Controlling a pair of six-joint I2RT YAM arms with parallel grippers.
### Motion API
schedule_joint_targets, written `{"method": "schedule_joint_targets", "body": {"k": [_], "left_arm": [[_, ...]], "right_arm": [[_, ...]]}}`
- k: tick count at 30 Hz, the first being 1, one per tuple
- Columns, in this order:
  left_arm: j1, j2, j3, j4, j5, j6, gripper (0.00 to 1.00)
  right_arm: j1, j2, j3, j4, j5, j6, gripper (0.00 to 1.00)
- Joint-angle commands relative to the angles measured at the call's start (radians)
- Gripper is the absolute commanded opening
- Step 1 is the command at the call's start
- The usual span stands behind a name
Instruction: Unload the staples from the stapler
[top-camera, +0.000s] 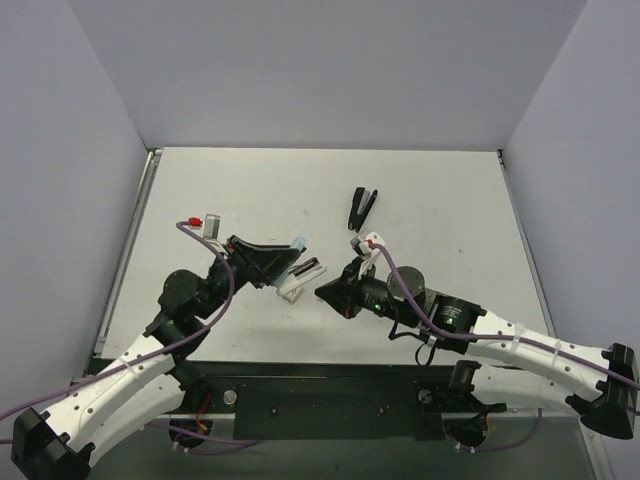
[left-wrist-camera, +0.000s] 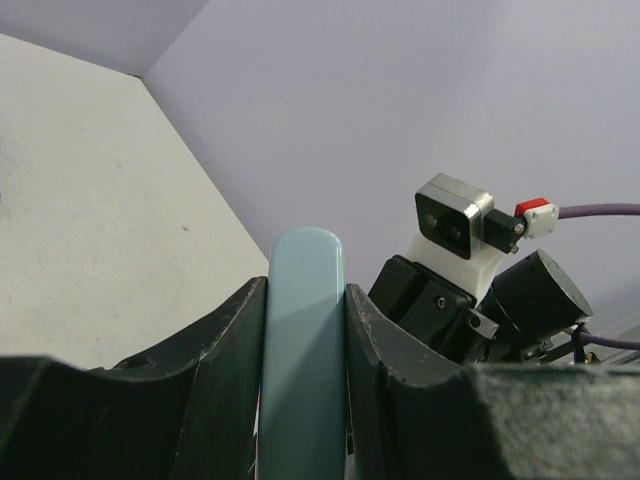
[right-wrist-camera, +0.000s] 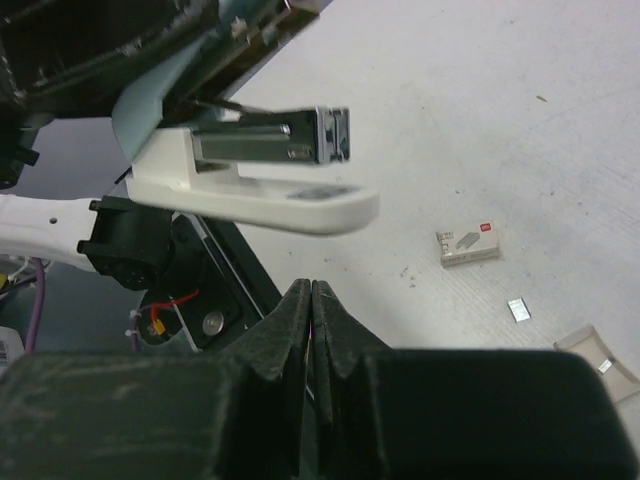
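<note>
My left gripper (top-camera: 285, 262) is shut on a stapler (top-camera: 302, 271) with a pale blue top arm (left-wrist-camera: 303, 340), a white base (right-wrist-camera: 290, 205) and a silvery metal magazine (right-wrist-camera: 285, 135), and holds it above the table. The stapler is hinged open, its magazine end pointing at my right gripper (top-camera: 322, 292). My right gripper (right-wrist-camera: 312, 290) is shut, just below and in front of the white base; I see nothing clearly between its jaws. A slim black V-shaped stapler (top-camera: 361, 207) lies on the table farther back.
A small staple box (right-wrist-camera: 468, 243), a short silvery strip (right-wrist-camera: 519, 309) and a beige piece (right-wrist-camera: 598, 358) lie on the white table (top-camera: 450, 210). Grey walls stand round the table on three sides. The dark base plate (top-camera: 320, 395) runs along the near edge.
</note>
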Motion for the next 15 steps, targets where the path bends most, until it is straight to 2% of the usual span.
{"method": "schedule_joint_targets", "body": {"k": [1, 12, 15], "left_arm": [[-0.015, -0.039, -0.011, 0.081, 0.047, -0.058, 0.0], [-0.037, -0.056, -0.068, 0.12, 0.162, -0.125, 0.0], [-0.044, -0.065, -0.062, 0.078, 0.214, -0.121, 0.0]], "right_arm": [[0.016, 0.018, 0.102, 0.073, 0.016, -0.047, 0.0], [0.018, 0.089, 0.202, 0.053, 0.041, -0.158, 0.0], [0.016, 0.104, 0.233, 0.057, 0.038, -0.193, 0.0]]}}
